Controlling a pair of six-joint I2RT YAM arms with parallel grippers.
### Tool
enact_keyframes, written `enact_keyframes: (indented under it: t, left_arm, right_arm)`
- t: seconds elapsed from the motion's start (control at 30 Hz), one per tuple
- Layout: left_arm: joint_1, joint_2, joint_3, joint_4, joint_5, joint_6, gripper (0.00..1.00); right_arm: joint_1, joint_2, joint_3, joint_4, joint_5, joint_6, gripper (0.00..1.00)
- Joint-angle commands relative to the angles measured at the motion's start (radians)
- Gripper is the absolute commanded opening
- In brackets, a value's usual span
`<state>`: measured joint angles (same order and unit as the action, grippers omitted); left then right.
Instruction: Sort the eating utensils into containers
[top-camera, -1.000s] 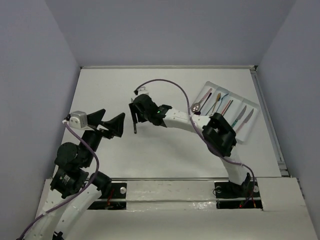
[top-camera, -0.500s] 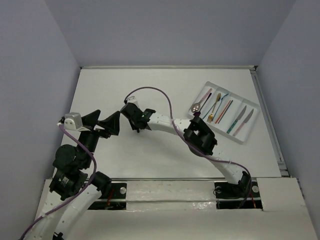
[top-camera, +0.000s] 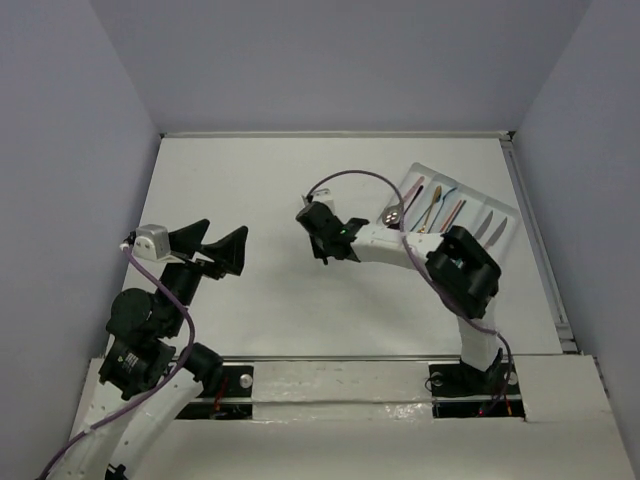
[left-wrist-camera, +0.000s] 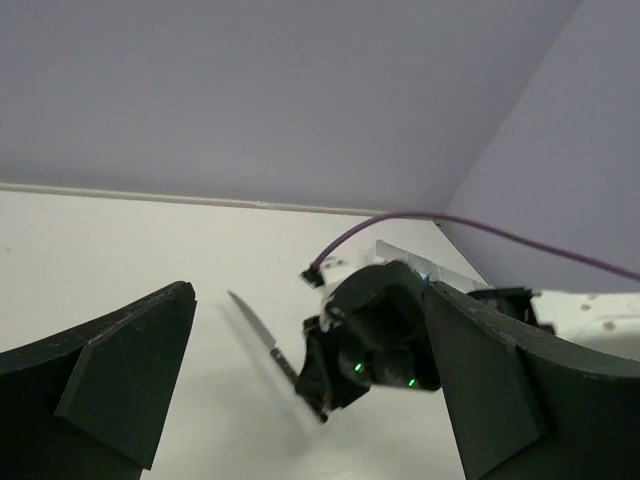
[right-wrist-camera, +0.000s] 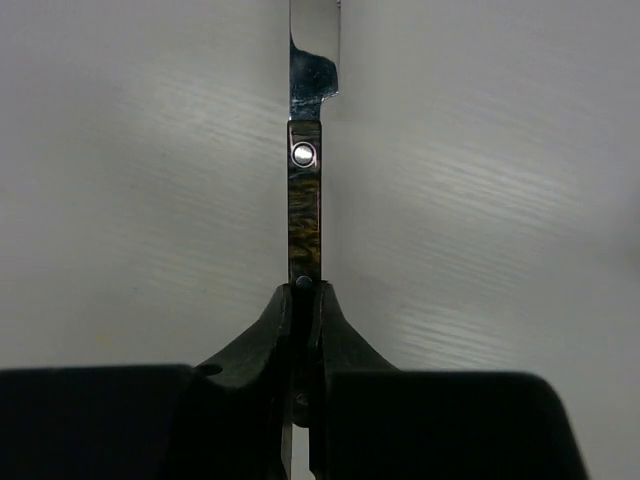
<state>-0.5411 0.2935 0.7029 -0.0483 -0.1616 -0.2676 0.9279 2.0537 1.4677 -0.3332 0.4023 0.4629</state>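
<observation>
1. Top view: the right gripper (top-camera: 324, 242) hangs over the middle of the white surface (top-camera: 280, 320), a short way left of the white divided tray (top-camera: 508, 215) at the far right. Its jaws look closed, but what they hold is too small to make out here. The right arm's elbow covers the tray's near end. A silver spoon (top-camera: 394, 212) and a gold fork (top-camera: 432, 205) show in its long compartments. The left gripper (top-camera: 226, 236) sits at the left, jaws spread wide and holding nothing.
2. Left wrist view: between the left gripper's two dark fingers (left-wrist-camera: 120, 370), the right gripper appears side-on. A slim knife (left-wrist-camera: 252, 322) sticks out of it, apparently lifted off the surface. The blade is blurred. A purple cable (left-wrist-camera: 400, 222) arcs behind, and only a sliver of the tray shows.
3. Right wrist view: the jaws are pinched tight on the end of the knife's dark, mottled, riveted handle. Gripping the end probably leaves the knife's length free to lower into a compartment. The blade tip is cut off at the top edge, and the tray is out of view.
</observation>
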Motion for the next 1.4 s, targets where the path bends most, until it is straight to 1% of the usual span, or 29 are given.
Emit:
enact_keyframes:
  t: [0.0, 0.07, 0.1, 0.17, 0.2, 0.23, 0.3, 0.33, 0.4, 0.47, 0.53, 0.63, 0.8, 0.93, 1.0, 1.03, 1.07, 1.1, 1.13, 1.17, 1.23, 1.27, 1.3, 1.33, 1.37]
  left_arm:
    - [0.004, 0.015, 0.012, 0.090, 0.155, 0.017, 0.99]
    - [0.004, 0.013, 0.006, 0.105, 0.212, 0.025, 0.99]
    - [0.004, 0.015, 0.007, 0.108, 0.232, 0.025, 0.99]
    - [0.004, 0.021, 0.009, 0.108, 0.243, 0.025, 0.99]
    - [0.004, 0.022, 0.009, 0.108, 0.246, 0.024, 0.99]
    - [0.004, 0.029, 0.007, 0.113, 0.261, 0.024, 0.99]
    - [0.004, 0.032, 0.006, 0.114, 0.275, 0.025, 0.99]
    - [0.004, 0.036, 0.009, 0.114, 0.284, 0.027, 0.99]
    - [0.004, 0.041, 0.009, 0.111, 0.283, 0.027, 0.99]
    - [-0.005, 0.041, 0.009, 0.105, 0.271, 0.027, 0.99]
    - [-0.005, 0.041, 0.013, 0.099, 0.246, 0.025, 0.99]
    - [-0.005, 0.042, 0.012, 0.097, 0.240, 0.025, 0.99]
    - [-0.005, 0.047, 0.014, 0.097, 0.243, 0.024, 0.99]
    - [-0.005, 0.050, 0.013, 0.096, 0.237, 0.024, 0.99]
    - [-0.005, 0.052, 0.014, 0.096, 0.237, 0.024, 0.99]
    - [-0.005, 0.053, 0.012, 0.096, 0.238, 0.024, 0.99]
    - [-0.005, 0.056, 0.012, 0.096, 0.238, 0.024, 0.99]
    - [-0.005, 0.056, 0.012, 0.096, 0.241, 0.024, 0.99]
    - [-0.005, 0.056, 0.012, 0.096, 0.241, 0.024, 0.99]
    - [-0.005, 0.058, 0.012, 0.096, 0.241, 0.024, 0.99]
    - [-0.005, 0.061, 0.014, 0.094, 0.241, 0.024, 0.99]
    - [-0.005, 0.062, 0.014, 0.093, 0.240, 0.022, 0.99]
    - [-0.005, 0.064, 0.015, 0.094, 0.241, 0.024, 0.99]
    - [-0.005, 0.064, 0.014, 0.094, 0.240, 0.024, 0.99]
    - [-0.005, 0.064, 0.014, 0.094, 0.241, 0.024, 0.99]
  right_arm:
    - [-0.197, -0.381, -0.174, 0.137, 0.018, -0.030, 0.00]
    - [-0.271, -0.495, -0.262, 0.123, 0.039, -0.027, 0.00]
    - [-0.366, -0.603, -0.358, 0.119, 0.049, -0.014, 0.00]
    - [-0.472, -0.702, -0.441, 0.099, 0.018, 0.003, 0.00]
    - [-0.527, -0.795, -0.523, 0.099, 0.009, 0.005, 0.00]
    - [-0.634, -0.838, -0.561, 0.103, -0.008, 0.008, 0.00]
    - [-0.745, -0.932, -0.619, 0.106, -0.057, 0.007, 0.00]
    - [-0.843, -0.948, -0.662, 0.111, -0.074, -0.003, 0.00]
    - [-0.929, -0.951, -0.687, 0.122, -0.118, -0.013, 0.00]
    - [-1.006, -0.911, -0.704, 0.137, -0.179, -0.027, 0.00]
    - [-1.034, -0.868, -0.714, 0.146, -0.215, -0.030, 0.00]
    - [-1.064, -0.837, -0.741, 0.186, -0.227, -0.030, 0.00]
    - [-1.074, -0.773, -0.756, 0.218, -0.240, -0.027, 0.00]
    - [-1.074, -0.759, -0.776, 0.221, -0.224, -0.009, 0.01]
    - [-1.074, -0.767, -0.784, 0.217, -0.195, 0.009, 0.12]
    - [-1.074, -0.771, -0.793, 0.215, -0.188, 0.019, 0.28]
    - [-1.074, -0.776, -0.796, 0.215, -0.186, 0.022, 0.29]
    - [-1.074, -0.780, -0.799, 0.214, -0.186, 0.022, 0.42]
    - [-1.074, -0.791, -0.803, 0.212, -0.186, 0.020, 0.49]
    - [-1.074, -0.797, -0.804, 0.211, -0.187, 0.020, 0.63]
    - [-1.074, -0.813, -0.804, 0.204, -0.192, 0.019, 0.74]
    - [-1.074, -0.834, -0.800, 0.200, -0.207, 0.017, 0.83]
    - [-1.074, -0.848, -0.797, 0.197, -0.224, 0.017, 0.87]
    - [-1.074, -0.868, -0.796, 0.195, -0.243, 0.017, 0.89]
    - [-1.074, -0.924, -0.800, 0.203, -0.269, 0.016, 0.93]
